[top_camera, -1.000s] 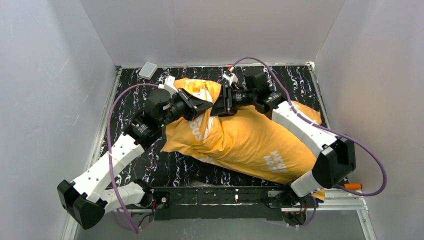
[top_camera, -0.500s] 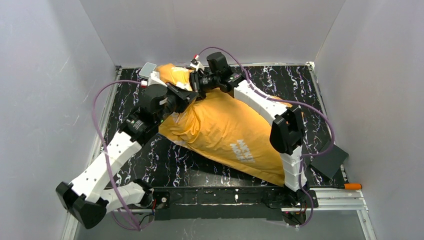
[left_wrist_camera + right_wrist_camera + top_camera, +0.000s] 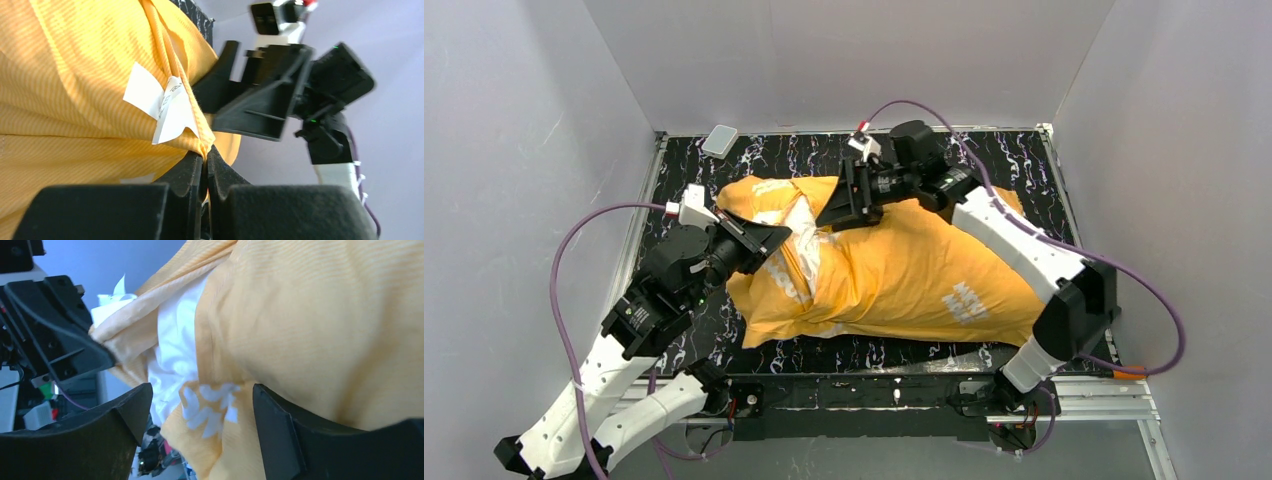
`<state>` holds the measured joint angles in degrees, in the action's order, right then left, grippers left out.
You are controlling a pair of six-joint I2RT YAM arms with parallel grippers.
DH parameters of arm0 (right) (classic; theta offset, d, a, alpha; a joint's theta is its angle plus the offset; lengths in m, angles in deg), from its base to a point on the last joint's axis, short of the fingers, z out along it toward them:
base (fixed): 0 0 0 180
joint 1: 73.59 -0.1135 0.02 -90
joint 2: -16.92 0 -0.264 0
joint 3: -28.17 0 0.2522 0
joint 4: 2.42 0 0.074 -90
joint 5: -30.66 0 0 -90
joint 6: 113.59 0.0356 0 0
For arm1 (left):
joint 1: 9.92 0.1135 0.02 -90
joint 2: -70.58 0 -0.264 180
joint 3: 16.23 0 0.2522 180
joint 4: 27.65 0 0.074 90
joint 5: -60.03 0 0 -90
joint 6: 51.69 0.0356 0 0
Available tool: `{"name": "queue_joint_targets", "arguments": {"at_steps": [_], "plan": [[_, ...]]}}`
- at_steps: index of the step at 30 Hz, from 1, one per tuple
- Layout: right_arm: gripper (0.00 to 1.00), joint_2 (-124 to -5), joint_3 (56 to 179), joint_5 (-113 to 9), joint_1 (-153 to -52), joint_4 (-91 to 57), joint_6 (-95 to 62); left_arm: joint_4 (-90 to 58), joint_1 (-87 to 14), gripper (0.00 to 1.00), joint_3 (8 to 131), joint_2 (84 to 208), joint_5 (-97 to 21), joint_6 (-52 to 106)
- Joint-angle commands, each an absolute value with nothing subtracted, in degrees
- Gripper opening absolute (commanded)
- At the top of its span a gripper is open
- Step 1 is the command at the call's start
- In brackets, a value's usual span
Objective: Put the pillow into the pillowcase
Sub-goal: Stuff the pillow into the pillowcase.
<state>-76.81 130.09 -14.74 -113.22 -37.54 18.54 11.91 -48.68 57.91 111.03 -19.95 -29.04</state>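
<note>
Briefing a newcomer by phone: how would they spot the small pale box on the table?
Find the black marbled table. At its far left corner, beyond the orange fabric pillowcase, lies a pale grey rounded box. It looks flat and hard, unlike that soft bundle.

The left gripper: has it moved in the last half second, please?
Yes. The left gripper, shut on the pillowcase, has pulled away from the grey box, toward the near edge.
</note>
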Motion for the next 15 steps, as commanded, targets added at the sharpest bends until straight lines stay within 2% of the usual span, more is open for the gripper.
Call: {"name": "queue_joint_targets", "arguments": {"at_steps": [1, 10, 11, 12, 13, 14, 15], "plan": [[0.83, -70.33, 129.22, -19.17, -110.51, -45.08, 12.88, 10.46, -48.66, 0.00, 60.10, 111.93, -20.10, -26.91], [0.77, -66.67, 134.52, -24.72, -106.94, -57.16, 7.01, 3.75, -48.67, 0.00, 65.34, 123.53, -33.62, -22.78], [0.77, -66.59, 134.87, -25.09, -106.62, -58.34, 6.33, 3.92, -48.75, 0.04, 66.55, 125.21, -35.64, -21.97], [0.77, -66.58, 135.04, -25.57, -106.30, -59.47, 5.72, 5.13, -48.72, 0.17, 68.41, 127.18, -37.41, -20.80], [0.77, -66.51, 135.21, -26.14, -106.02, -60.62, 5.12, 7.33, -48.71, 0.40, 70.68, 128.89, -38.81, -19.17], [0.79, -66.47, 135.39, -26.83, -105.75, -61.79, 4.55, 11.03, -48.76, 0.57, 73.19, 130.51, -39.19, -17.70], [0.80, -66.30, 135.69, -27.81, -105.49, -62.91, 4.09, 15.02, -48.70, 0.67, 75.78, 131.68, -38.59, -16.36]]}}
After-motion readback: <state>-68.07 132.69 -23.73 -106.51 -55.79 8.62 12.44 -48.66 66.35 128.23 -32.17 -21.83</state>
